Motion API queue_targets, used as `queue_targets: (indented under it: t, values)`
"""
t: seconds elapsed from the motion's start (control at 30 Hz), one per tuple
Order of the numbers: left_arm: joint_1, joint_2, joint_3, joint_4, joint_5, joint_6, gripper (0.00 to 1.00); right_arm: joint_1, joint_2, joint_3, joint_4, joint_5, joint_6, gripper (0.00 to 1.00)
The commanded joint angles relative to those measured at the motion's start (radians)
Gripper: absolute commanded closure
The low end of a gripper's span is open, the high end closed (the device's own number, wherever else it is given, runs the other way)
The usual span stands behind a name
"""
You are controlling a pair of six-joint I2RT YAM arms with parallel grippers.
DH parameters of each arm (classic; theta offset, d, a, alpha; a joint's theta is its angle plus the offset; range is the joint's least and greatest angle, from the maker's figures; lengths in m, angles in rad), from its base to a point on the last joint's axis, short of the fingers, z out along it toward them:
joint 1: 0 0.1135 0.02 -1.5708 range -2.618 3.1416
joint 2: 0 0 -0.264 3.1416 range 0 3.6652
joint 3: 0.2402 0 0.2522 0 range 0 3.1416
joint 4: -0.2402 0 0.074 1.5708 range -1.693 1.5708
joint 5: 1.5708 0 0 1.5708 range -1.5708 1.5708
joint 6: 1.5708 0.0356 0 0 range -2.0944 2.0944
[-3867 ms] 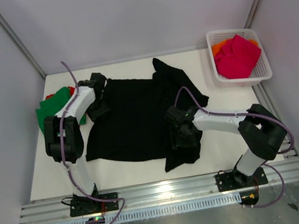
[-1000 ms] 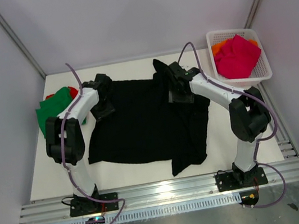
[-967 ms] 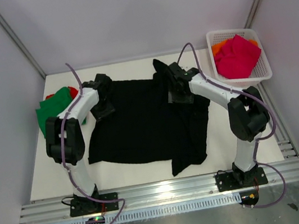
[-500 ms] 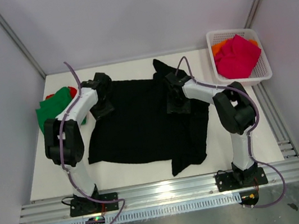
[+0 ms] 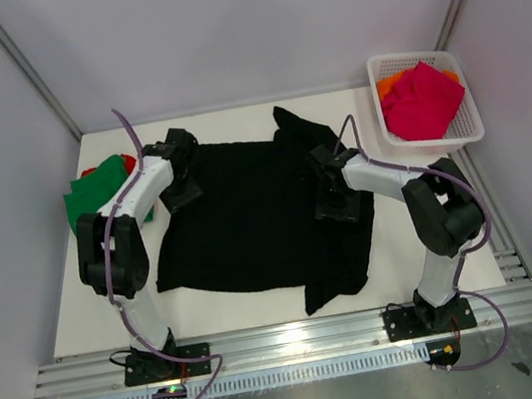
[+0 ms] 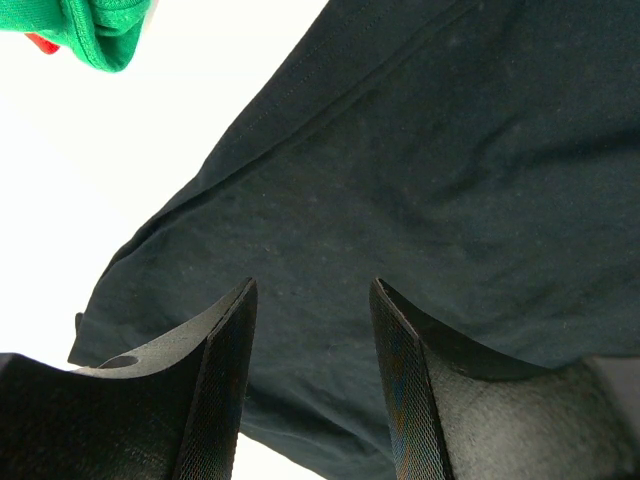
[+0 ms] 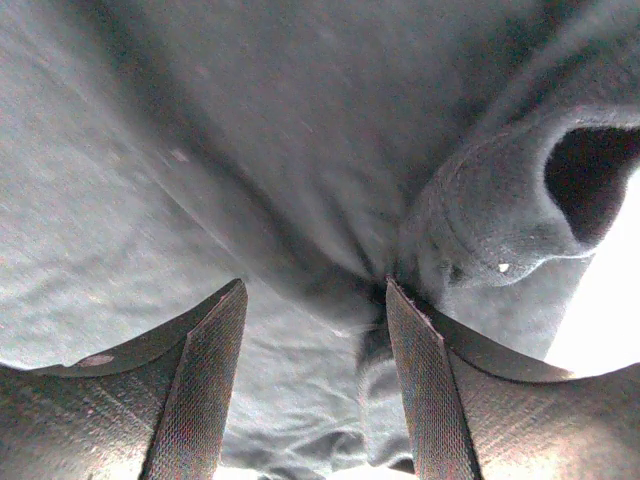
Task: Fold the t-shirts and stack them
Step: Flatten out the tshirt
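The large black t-shirt (image 5: 243, 213) lies spread on the white table, its right side folded over into a bunched strip (image 5: 345, 248). My left gripper (image 5: 181, 185) hovers open over the shirt's far-left corner; the left wrist view shows flat black cloth (image 6: 400, 160) under the open left gripper (image 6: 312, 300). My right gripper (image 5: 337, 200) is open low over the folded right side, where the right wrist view shows rumpled black cloth (image 7: 300, 150) between and below the parted jaws of that gripper (image 7: 315, 295). A green t-shirt (image 5: 93, 194) with a red one (image 5: 90, 172) beneath lies at the left.
A white lattice basket (image 5: 470, 132) at the far right corner holds a magenta-pink shirt (image 5: 422, 99) over an orange one (image 5: 390, 86). Bare white table (image 5: 414, 237) shows to the right of the black shirt and along its near edge. Grey walls close in both sides.
My right gripper has slid from the black shirt's near right part toward the far side along the folded edge. The left arm has stayed where it was.
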Motion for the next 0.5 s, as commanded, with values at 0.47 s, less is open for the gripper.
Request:
queue_targets:
  t: [0.47]
  values:
    - [0.001, -0.028, 0.013, 0.017, 0.007, 0.006, 0.49, 0.0, -0.29, -0.162, -0.154, 0.135, 0.11, 0.38]
